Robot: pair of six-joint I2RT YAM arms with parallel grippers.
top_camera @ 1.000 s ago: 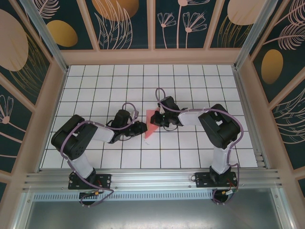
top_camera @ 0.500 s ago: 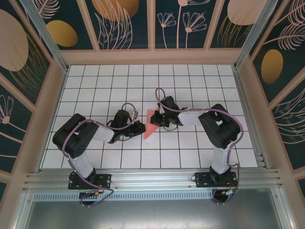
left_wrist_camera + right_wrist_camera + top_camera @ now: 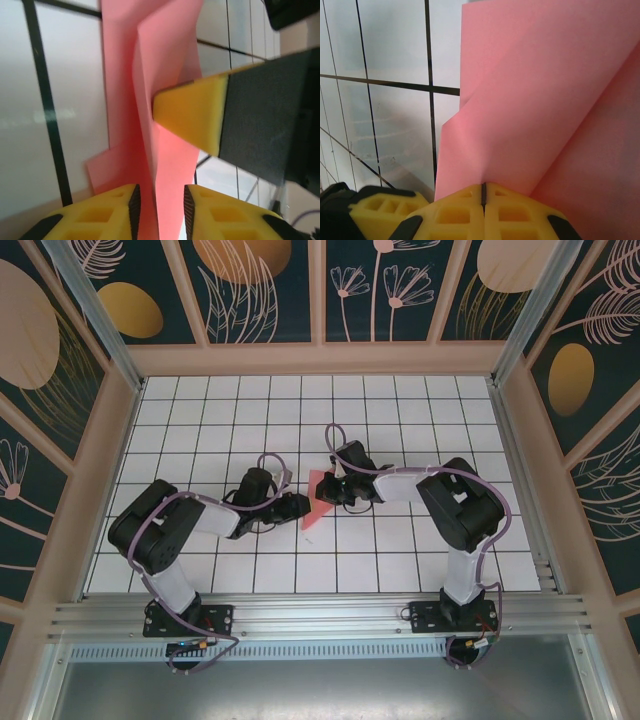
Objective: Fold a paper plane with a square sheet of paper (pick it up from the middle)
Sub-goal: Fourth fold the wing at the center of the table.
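Note:
The square sheet of paper is folded into a narrow salmon-pink paper plane [image 3: 316, 504] that stands on edge on the grid table between the two arms. My right gripper [image 3: 330, 492] is shut on its far end, and the paper [image 3: 535, 100] fans out from the closed jaws [image 3: 483, 186]. My left gripper [image 3: 300, 506] is open at the near end. The centre fold [image 3: 170, 75] stands in the gap between its pads [image 3: 159, 192] and is not pinched. One yellow fingertip [image 3: 192, 117] of the right gripper presses the paper from the right.
The white grid table [image 3: 420, 420] spreads out around both arms. Peach frame walls [image 3: 320, 358] enclose it at the back and sides. An aluminium rail [image 3: 320, 615] runs along the near edge by the arm bases.
The left jaws were part open half a second ago and now stand slightly wider apart around the fold. The left gripper has stayed in place. The right gripper and the paper have held still.

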